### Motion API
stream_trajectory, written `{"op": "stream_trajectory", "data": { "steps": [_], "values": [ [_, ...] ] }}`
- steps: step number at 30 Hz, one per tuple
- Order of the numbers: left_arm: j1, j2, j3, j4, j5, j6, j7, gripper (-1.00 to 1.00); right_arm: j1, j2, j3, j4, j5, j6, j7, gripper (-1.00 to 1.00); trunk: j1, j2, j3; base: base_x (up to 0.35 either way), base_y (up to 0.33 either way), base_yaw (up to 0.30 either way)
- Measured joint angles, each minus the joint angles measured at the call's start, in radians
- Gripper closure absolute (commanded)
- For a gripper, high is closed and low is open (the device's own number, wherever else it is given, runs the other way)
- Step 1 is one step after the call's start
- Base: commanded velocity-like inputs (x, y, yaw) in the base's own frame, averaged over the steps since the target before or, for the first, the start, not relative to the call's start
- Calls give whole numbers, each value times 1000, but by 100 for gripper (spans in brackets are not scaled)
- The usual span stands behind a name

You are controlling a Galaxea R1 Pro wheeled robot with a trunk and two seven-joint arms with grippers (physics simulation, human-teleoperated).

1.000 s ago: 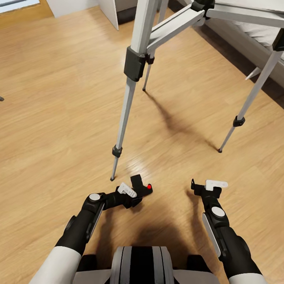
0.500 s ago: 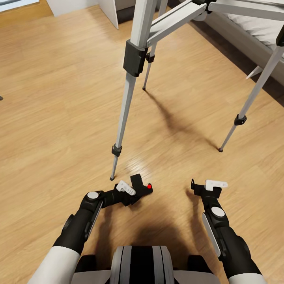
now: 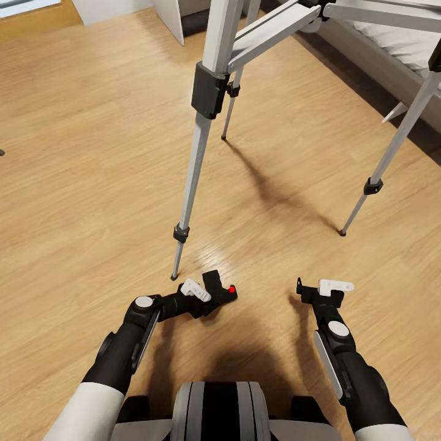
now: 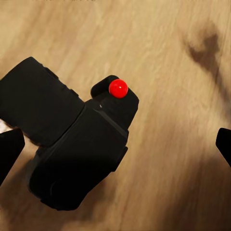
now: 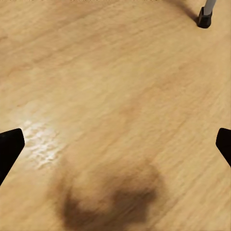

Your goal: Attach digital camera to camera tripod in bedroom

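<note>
On the light wood plank floor [image 3: 79, 153], below the tall silver-legged camera tripod [image 3: 202, 128], lies the small black digital camera with red button [image 3: 219, 290]. Left claw [image 3: 202, 293] spread around it, apparently not gripping; right claw [image 3: 318, 288] open, empty. Lifting and attachment remain.
</note>
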Motion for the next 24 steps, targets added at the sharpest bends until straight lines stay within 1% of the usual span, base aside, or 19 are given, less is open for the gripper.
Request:
{"op": "stream_trajectory", "data": {
  "steps": [5, 14, 24],
  "values": [
    [0, 1, 0, -4, -1, 2, 0, -100, 0, 0, 0, 0, 0, 0, 0, -100, 0, 0, 0, 0, 0, 0],
    [0, 1, -1, -13, -3, 4, 0, -100, 0, 0, 0, -2, 0, 0, 0, -100, 34, -63, -28, 0, 0, 0],
    [0, 0, -3, -5, -4, 4, 1, -100, 0, 0, 0, -3, 0, 0, 0, -100, 39, -65, -67, 0, 0, 0]
  ]
}}
